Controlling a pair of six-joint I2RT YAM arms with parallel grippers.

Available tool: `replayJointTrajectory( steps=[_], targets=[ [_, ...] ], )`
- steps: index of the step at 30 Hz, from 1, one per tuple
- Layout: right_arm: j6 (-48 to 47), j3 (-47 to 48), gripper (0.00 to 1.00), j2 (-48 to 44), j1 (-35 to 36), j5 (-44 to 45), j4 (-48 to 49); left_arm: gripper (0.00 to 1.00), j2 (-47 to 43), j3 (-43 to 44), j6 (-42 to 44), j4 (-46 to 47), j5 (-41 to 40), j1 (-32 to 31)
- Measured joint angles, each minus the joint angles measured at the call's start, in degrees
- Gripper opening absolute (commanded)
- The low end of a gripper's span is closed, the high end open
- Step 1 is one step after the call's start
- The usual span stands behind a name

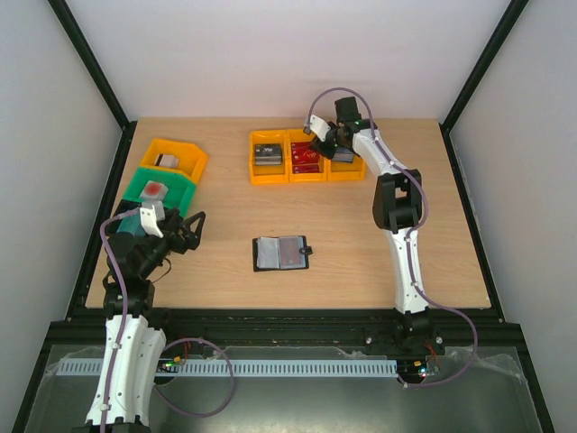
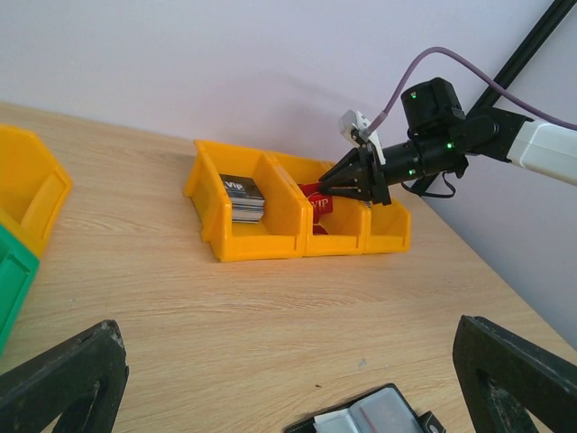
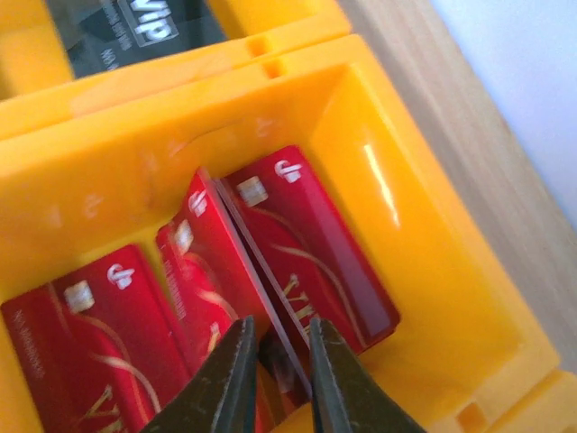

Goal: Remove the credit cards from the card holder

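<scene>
Card holder (image 1: 281, 253) lies open and flat on the table (image 1: 379, 271) at the centre of the top view, well apart from both arms. Its left half shows a grey-blue pocket. Its right half shows a reddish card face. The snap tab points toward the right of the frame.

Layout, left to right in the top view:

1. Left gripper (image 1: 193, 231), lower left: jaws spread wide, released, over bare table. In the left wrist view the far edge of the card holder appears at bottom centre, between the two fingers.
2. Green bin (image 1: 135, 185), left edge, near the left gripper. It holds a small reddish item, too small to identify.
3. Orange bin (image 1: 191, 162), upper left, touching the far side of the green bin. It holds a pale item that is unclear.
4. Bin row (image 1: 270, 178), upper centre: three orange bins touching side by side. The left one holds a stack of dark cards (image 2: 242, 197) marked VIP. The middle one holds red cards (image 3: 311, 248). The right one holds blue-grey cards, partly hidden by the right arm.
5. Right gripper (image 3: 281, 332), upper centre: it reaches down into the middle bin. In the right wrist view one red card stands tilted on edge between the others, and its lower edge runs into the narrow gap between the fingertips. The jaws are almost together. Whether they clamp the card cannot be told.
</scene>
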Motion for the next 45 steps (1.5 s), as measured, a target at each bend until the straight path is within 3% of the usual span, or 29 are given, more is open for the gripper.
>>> replayJointTrajectory(
  steps=[5, 12, 18, 24, 31, 38, 45],
  targets=[
    [1.1, -2.4, 0.3, 0.0, 0.5, 3.3, 6.1, 1.0, 0.0, 0.0, 0.0, 0.0, 0.0, 0.0],
    [3.4, -6.0, 0.34, -1.1, 2.3, 7.9, 11.3, 0.99, -0.3, 0.0, 0.0, 0.0, 0.0, 0.0],
    [11.3, -8.3, 0.35, -6.3, 3.0, 9.2, 15.4, 1.0, -1.0, 0.0, 0.0, 0.0, 0.0, 0.0],
    [27.8, -13.6, 0.41, -21.6, 5.0, 14.4, 20.2, 0.99, -2.0, 0.0, -0.7, 0.3, -0.7, 0.0],
    [54.5, -33.1, 0.44, -42.8, 10.3, 18.4, 29.3, 0.99, -2.9, 0.0, -8.4, 0.4, -3.7, 0.0],
    [66.8, -48.2, 0.51, -46.2, 21.4, 29.4, 21.9, 0.99, 0.6, -2.3, -21.2, -1.5, -7.5, -1.3],
    [72.2, -61.4, 0.64, -46.4, 34.2, 35.5, 11.5, 0.99, 7.6, -7.0, -25.3, -4.7, -10.2, -10.6]
  ],
)
